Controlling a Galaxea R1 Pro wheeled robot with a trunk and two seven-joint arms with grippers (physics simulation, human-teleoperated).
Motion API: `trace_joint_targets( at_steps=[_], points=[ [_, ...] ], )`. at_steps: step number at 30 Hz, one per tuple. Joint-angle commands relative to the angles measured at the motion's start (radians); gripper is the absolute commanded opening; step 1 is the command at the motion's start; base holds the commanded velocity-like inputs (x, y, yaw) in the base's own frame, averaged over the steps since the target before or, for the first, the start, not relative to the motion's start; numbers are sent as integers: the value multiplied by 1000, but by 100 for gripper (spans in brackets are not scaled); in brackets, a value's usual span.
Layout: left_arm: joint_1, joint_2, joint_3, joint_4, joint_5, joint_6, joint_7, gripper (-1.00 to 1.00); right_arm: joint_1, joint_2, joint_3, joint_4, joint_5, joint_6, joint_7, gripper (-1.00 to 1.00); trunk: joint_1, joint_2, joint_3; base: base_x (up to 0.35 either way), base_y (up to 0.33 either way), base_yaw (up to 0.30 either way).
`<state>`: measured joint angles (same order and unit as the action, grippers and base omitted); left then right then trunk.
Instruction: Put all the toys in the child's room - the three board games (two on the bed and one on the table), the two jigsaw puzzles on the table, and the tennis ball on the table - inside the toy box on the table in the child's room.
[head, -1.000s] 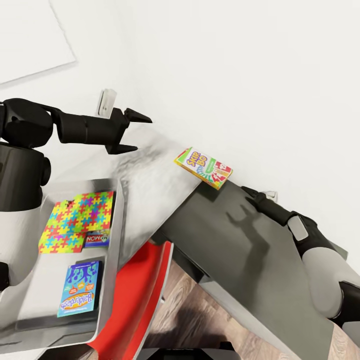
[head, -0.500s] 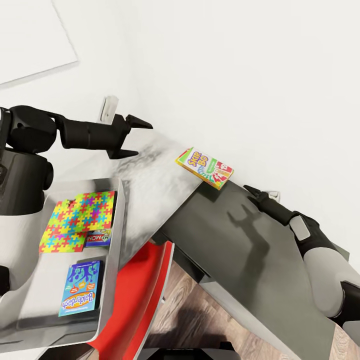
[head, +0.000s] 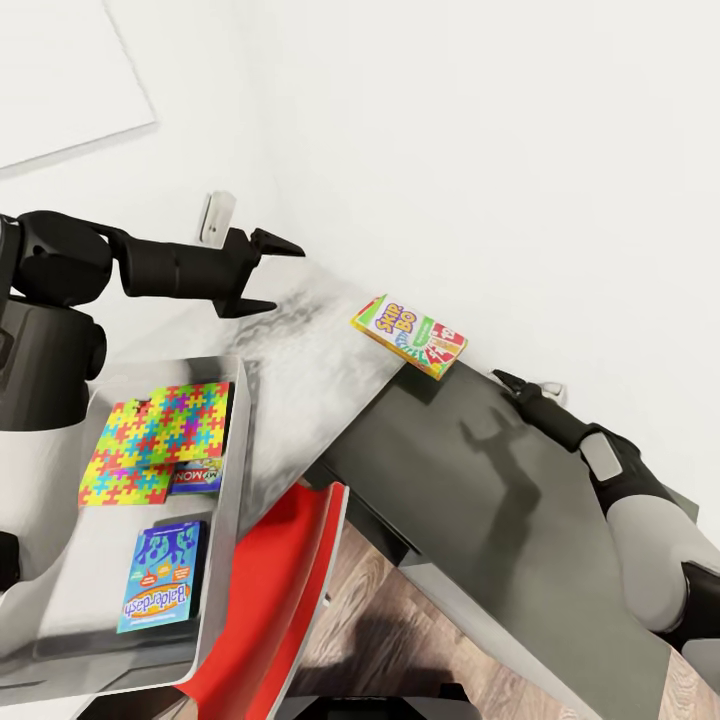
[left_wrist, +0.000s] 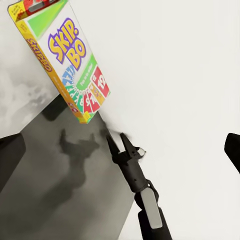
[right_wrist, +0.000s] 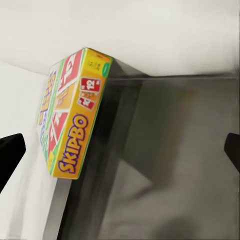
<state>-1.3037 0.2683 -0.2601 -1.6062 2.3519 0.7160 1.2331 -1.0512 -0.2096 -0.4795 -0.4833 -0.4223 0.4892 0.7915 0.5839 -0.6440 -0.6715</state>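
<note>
Left gripper (head: 262, 272) hovers with its fingers spread and empty above the pale speckled part of the table (head: 300, 360). Right of it, the Skip-Bo board game (head: 408, 336) lies across the seam with the dark top, by the wall. Farther right, the right gripper (head: 517, 385) points toward it, fingers apart, holding nothing.

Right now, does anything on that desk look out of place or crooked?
Yes. The Skip-Bo game box sits at an angle across the seam where the pale desk top meets the dark one, close to the wall. Nothing looks spilled or broken.
</note>
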Motion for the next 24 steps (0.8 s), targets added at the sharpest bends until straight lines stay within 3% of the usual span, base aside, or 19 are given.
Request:
trace_joint_targets(
  at_steps=[1,9,24],
  points=[
    [-2,0,0,0,4,7,6,100,-1,1,-9,1,-5,-9,-5,100,0,-1,-1,0,0,0],
    [-3,0,1,-1,4,7,5,100,0,0,-26,4,-6,-64,-24,100,0,-1,-1,0,0,37],
    [-3,-4,0,-1,4,7,2,100,0,-7,-35,4,-27,-83,-39,100,0,-1,-1,0,0,175]
  ],
)
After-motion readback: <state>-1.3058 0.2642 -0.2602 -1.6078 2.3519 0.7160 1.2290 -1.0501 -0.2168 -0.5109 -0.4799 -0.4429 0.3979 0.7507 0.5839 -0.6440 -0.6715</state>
